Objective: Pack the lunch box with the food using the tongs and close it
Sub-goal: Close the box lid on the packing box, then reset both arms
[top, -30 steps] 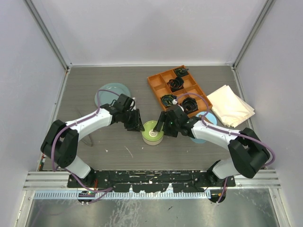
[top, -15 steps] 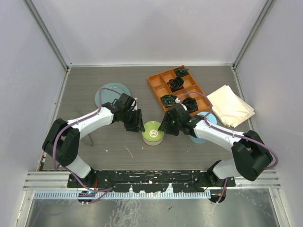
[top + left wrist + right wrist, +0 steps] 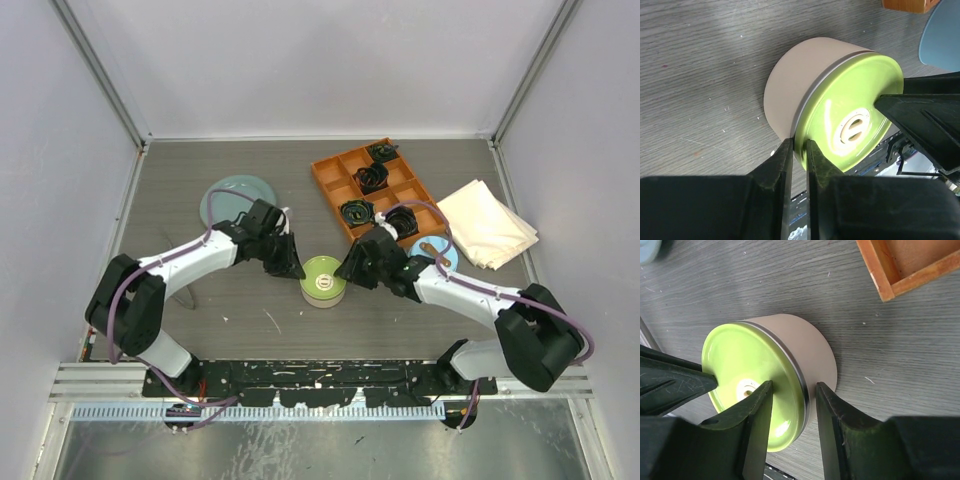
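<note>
Tin (image 3: 815, 345) gripped across its rim by right gripper (image 3: 793, 386); left gripper (image 3: 800, 143) nearly closed at edge of green lid (image 3: 850, 100).

Overhead view looks down; both wrist views, close, share the green lid (image 3: 832, 97).

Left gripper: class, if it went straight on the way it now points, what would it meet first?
The rim of the round green lid on the shallow round tin. The left gripper has its tips right at that rim, possibly touching it.
</note>
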Controlling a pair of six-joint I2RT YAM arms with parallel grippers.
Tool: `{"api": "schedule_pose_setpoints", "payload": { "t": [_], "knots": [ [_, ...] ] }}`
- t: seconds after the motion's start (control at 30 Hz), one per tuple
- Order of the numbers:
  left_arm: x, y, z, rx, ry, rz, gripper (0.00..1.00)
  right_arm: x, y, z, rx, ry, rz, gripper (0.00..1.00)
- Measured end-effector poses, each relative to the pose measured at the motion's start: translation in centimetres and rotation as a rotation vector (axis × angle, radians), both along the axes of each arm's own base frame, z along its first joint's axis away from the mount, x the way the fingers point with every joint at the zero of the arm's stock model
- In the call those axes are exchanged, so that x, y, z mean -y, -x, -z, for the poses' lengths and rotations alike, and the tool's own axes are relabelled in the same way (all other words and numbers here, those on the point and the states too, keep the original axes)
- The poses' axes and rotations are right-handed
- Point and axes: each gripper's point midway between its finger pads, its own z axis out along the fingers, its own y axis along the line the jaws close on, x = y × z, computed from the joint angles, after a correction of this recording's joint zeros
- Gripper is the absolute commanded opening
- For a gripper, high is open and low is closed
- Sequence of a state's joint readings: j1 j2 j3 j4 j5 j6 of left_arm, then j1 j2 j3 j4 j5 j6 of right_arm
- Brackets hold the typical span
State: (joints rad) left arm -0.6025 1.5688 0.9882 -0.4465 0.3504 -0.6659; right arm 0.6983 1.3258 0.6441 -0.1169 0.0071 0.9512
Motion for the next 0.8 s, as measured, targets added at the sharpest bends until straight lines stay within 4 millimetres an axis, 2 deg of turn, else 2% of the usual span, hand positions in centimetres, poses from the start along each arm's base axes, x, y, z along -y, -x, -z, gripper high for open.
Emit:
{"api": "schedule_pose_setpoints", "payload": {
  "t": [0.07,0.17,0.27,0.33,0.4,0.43,0.47,0.5,0.57,0.63,0.7,0.77,0.8],
  "knots": [
    [0.0,-0.1,-0.1,0.012,-0.005,-0.009,0.34,-0.1,-0.1,-0.6,0.009,0.018,-0.015,0.6],
    [-0.6,0.0,-0.2,0.03,-0.058,-0.019,0.59,0.3,0.5,-0.7,-0.005,0.107,-0.069,0.76],
    [-1.5,-0.4,-1.7,0.055,-0.11,-0.039,0.75,0.9,-0.4,-3.0,0.043,0.199,-0.097,0.86],
    [-1.8,-1.7,-4.5,0.123,-0.105,-0.057,0.9,1.3,-2.5,-7.0,0.153,0.235,-0.08,0.93],
    [-2.6,-3.8,-8.9,0.233,-0.076,-0.103,1.0,2.1,-4.6,-12.1,0.287,0.248,-0.041,1.0],
    [-3.2,-4.8,-11.2,0.292,-0.06,-0.131,0.98,3.0,-5.4,-15.0,0.361,0.253,-0.009,1.0],
    [-4.2,-5.8,-13.7,0.357,-0.04,-0.169,0.98,4.2,-6.0,-18.9,0.459,0.253,0.034,1.0],
    [-5.5,-6.6,-16.0,0.415,-0.025,-0.208,0.98,5.7,-6.5,-21.5,0.519,0.258,0.084,1.0],
    [-9.7,-7.7,-20.3,0.529,-0.018,-0.316,0.98,9.4,-6.4,-27.1,0.645,0.279,0.182,1.0],
    [-14.8,-7.9,-23.5,0.624,-0.051,-0.445,0.98,12.7,-5.6,-30.9,0.729,0.315,0.27,1.0],
    [-19.5,-7.3,-25.5,0.686,-0.117,-0.564,0.98,15.3,-4.4,-33.6,0.772,0.355,0.336,1.0],
    [-21.8,-6.0,-26.6,0.719,-0.177,-0.61,0.98,17.4,-3.1,-35.4,0.794,0.376,0.405,1.0],
    [-22.1,-5.6,-26.8,0.724,-0.189,-0.611,0.98,18.2,-2.7,-35.9,0.8,0.383,0.432,1.0]
  ]
}}
